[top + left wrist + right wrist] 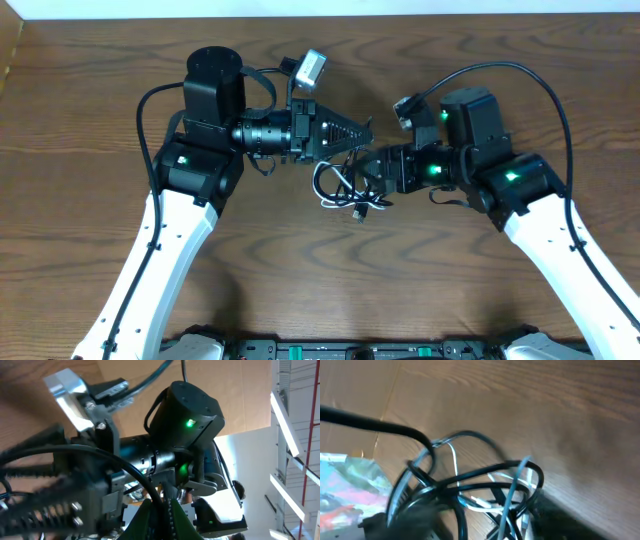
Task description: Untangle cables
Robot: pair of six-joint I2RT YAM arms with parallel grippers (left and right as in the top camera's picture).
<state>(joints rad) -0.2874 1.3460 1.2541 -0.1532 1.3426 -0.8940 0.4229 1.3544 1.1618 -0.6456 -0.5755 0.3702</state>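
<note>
One bundle: cables [346,192] knotted, loops sprawling crosswise, just ahead of right gripper [368,178], just below left gripper [366,134] tips.
Left jaws: closed; grip on cables not discernible.
Right jaws: partly open; whether closing, cannot tell, blurred.
Nearer arm: right, by judgement.

The surface [320,290] was brown wood with plain grain and a low sheen. The cables [470,485], black and white, had smooth, glossy sheathing (it caught the light in the right wrist view). The arms' lower shells [160,260] looked like smooth white plastic, the upper housings [213,90] matt black, and a camera bracket [311,67] bare silvery metal.
</note>
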